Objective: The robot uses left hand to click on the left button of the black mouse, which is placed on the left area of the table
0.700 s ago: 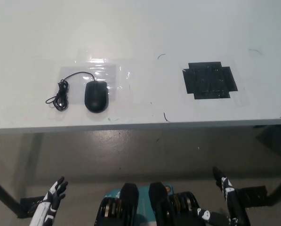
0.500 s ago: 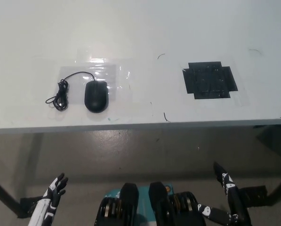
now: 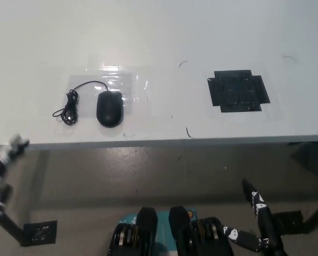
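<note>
Blurred left hand (image 3: 3, 157) (grip unreadable) at table edge (image 3: 148, 143), well left of black mouse (image 3: 109, 108).

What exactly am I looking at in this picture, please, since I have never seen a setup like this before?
This is one view, taken by a camera on a humanoid robot's head, looking steeply down. The pale surface is a white table, seen from its near edge. On its left part lies a black mouse with its coiled cable beside it; to the right is a patch of black tape. The blurred white shape at the far left edge is the robot's left hand, below the table edge and touching nothing. The black right hand hangs low at the bottom right. Neither holds anything, and nothing touches the mouse.
</note>
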`<action>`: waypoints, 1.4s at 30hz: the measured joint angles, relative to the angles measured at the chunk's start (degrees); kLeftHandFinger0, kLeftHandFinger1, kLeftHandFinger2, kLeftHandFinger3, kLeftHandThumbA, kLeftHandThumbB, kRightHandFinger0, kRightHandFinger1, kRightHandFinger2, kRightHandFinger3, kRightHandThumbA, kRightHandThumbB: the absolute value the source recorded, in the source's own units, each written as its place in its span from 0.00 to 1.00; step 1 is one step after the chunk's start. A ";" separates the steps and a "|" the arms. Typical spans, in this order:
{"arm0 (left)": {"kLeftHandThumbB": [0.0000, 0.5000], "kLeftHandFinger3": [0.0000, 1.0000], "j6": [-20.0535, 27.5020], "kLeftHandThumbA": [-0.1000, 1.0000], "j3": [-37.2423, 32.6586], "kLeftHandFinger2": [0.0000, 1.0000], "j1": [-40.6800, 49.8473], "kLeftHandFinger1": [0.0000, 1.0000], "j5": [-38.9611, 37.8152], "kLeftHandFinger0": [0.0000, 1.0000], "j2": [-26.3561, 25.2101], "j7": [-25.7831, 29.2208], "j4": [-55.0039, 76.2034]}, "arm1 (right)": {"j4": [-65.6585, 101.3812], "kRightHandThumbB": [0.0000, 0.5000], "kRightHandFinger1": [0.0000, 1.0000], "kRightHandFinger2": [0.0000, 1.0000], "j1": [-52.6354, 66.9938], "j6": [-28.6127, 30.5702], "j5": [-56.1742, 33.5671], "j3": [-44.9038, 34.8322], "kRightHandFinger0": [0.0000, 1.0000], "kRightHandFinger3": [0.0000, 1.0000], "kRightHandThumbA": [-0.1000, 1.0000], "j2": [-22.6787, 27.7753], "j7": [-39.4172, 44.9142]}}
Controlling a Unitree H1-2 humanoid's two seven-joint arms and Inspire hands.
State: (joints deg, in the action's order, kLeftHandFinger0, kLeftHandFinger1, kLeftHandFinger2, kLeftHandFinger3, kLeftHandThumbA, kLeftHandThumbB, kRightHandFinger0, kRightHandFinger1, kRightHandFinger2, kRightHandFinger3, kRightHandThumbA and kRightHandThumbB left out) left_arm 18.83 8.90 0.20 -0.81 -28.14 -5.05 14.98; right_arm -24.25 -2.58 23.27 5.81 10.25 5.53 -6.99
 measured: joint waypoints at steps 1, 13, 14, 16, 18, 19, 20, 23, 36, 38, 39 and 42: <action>0.84 1.00 -1.16 1.00 0.78 0.37 -1.72 0.35 -0.91 0.84 -2.51 -0.54 1.43 | 0.00 0.85 1.00 1.00 0.00 0.04 0.00 0.00 1.00 1.00 1.00 0.02 -0.04; 0.90 1.00 -15.37 1.00 -2.48 0.25 -23.39 0.05 -9.44 0.01 -15.17 -7.98 -0.06 | -0.18 0.81 1.00 1.00 0.03 0.05 0.01 -0.01 1.00 1.00 1.00 0.06 -0.22; 0.88 1.00 -16.44 1.00 -3.19 0.22 -25.00 0.03 -9.62 0.00 -15.40 -8.63 -0.69 | -0.18 0.80 1.00 1.00 0.01 0.05 0.01 -0.01 1.00 1.00 1.00 0.03 -0.22; 0.89 1.00 -19.18 1.00 -5.77 0.19 -29.93 0.00 -10.00 0.00 -15.59 -10.44 -3.19 | -0.20 0.80 1.00 1.00 0.10 0.05 0.01 0.00 1.00 1.00 1.00 0.04 -0.22; 0.96 1.00 -21.30 1.00 -7.89 0.20 -33.71 0.00 -10.05 0.00 -15.56 -12.12 -5.78 | -0.21 0.81 1.00 1.00 0.11 0.05 0.02 0.00 1.00 1.00 1.00 0.03 -0.22; 1.00 1.00 -22.75 1.00 -9.62 0.18 -36.20 0.00 -10.04 0.00 -15.51 -13.34 -7.82 | -0.22 0.80 1.00 1.00 0.15 0.05 0.02 0.00 1.00 1.00 1.00 0.05 -0.22; 1.00 1.00 -23.35 1.00 -10.65 0.19 -37.36 0.00 -10.03 0.00 -15.48 -13.88 -9.20 | -0.21 0.80 1.00 1.00 0.16 0.05 0.02 0.00 1.00 1.00 1.00 0.06 -0.22; 0.95 1.00 -26.41 1.00 -15.10 0.24 -43.00 0.00 -9.83 0.00 -15.37 -16.77 -15.30 | -0.21 0.80 1.00 1.00 0.20 0.05 0.03 0.00 1.00 1.00 1.00 0.06 -0.22; 0.88 1.00 -37.20 1.00 -40.14 0.27 -65.76 0.00 -2.55 0.00 -11.39 -32.88 -48.83 | -0.14 0.83 1.00 1.00 0.24 0.05 0.02 -0.02 1.00 1.00 1.00 0.25 -0.24; 0.98 1.00 -38.08 1.00 -42.89 0.28 -68.05 0.00 -1.19 0.00 -10.81 -35.14 -51.37 | -0.10 0.83 1.00 1.00 0.28 0.06 0.02 -0.03 1.00 1.00 1.00 0.35 -0.24; 0.99 1.00 -38.56 1.00 -44.15 0.29 -69.20 0.00 -0.46 0.00 -10.51 -36.23 -52.60 | -0.06 0.83 1.00 1.00 0.28 0.06 0.02 -0.03 1.00 1.00 1.00 0.40 -0.24; 0.99 1.00 -39.93 1.00 -47.96 0.38 -73.04 0.00 2.06 0.00 -9.15 -39.79 -56.99 | 0.05 0.82 1.00 1.00 0.27 0.11 0.03 -0.04 1.00 1.00 1.00 0.71 -0.25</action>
State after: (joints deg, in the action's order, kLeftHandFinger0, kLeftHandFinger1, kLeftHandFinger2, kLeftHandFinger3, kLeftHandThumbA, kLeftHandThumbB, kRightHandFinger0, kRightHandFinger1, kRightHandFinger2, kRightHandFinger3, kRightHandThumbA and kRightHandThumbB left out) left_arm -21.10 -39.07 -72.85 1.25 -37.29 -44.84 -42.01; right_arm -24.20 -2.31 23.39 5.84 10.21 6.24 -7.24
